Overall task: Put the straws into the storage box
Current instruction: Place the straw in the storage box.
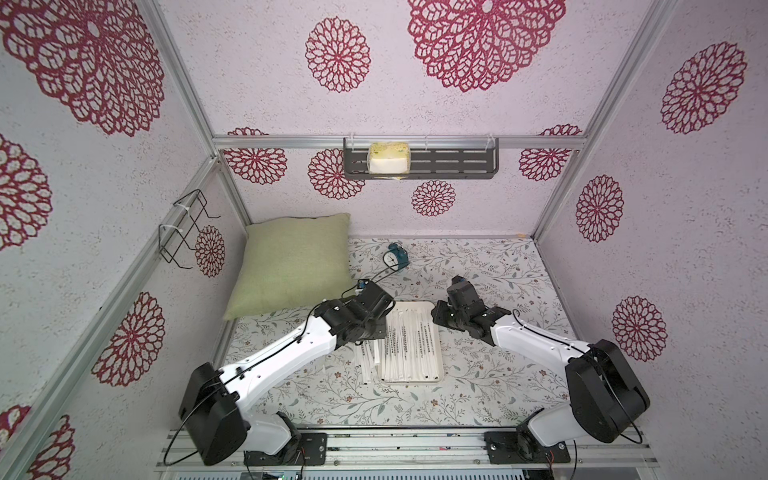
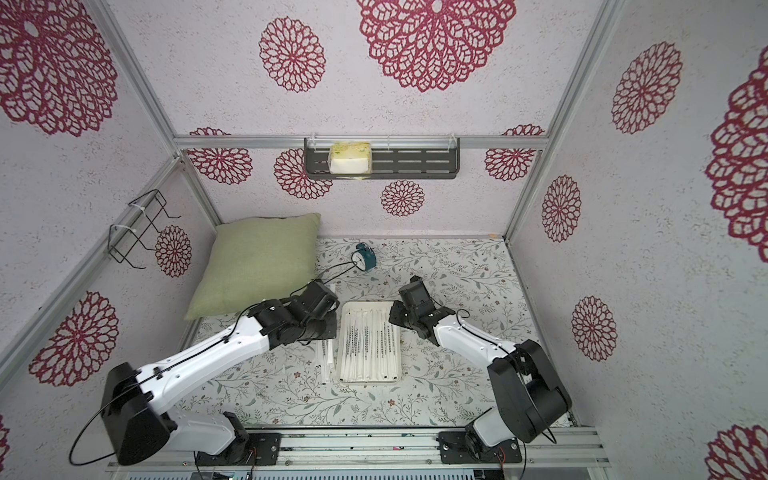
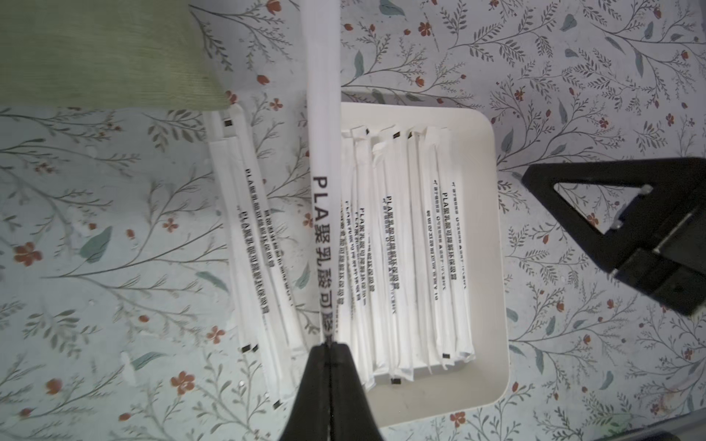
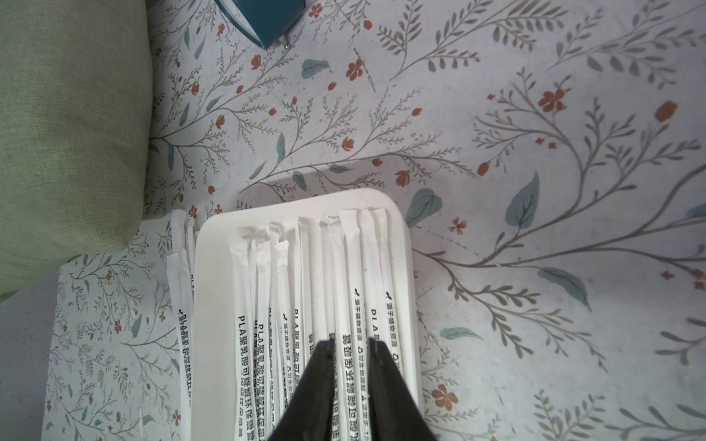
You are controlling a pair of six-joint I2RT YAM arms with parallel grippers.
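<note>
I'm seeing the left end effector (image 3: 330, 345) clamping one straw (image 3: 324, 152) above the storage box (image 3: 494, 236) edge. Most straws (image 3: 412, 248) are lying inside the box, with loose straws (image 3: 248, 248) sitting on the surface (image 3: 114, 229) just beside it. The right end effector (image 4: 351, 341) jaws are partly open above the boxed straws (image 4: 349, 290), not gripping anything.

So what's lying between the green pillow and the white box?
A few loose straws on the table, beside the storage box, near the pillow. The right wrist view shows them.
</note>
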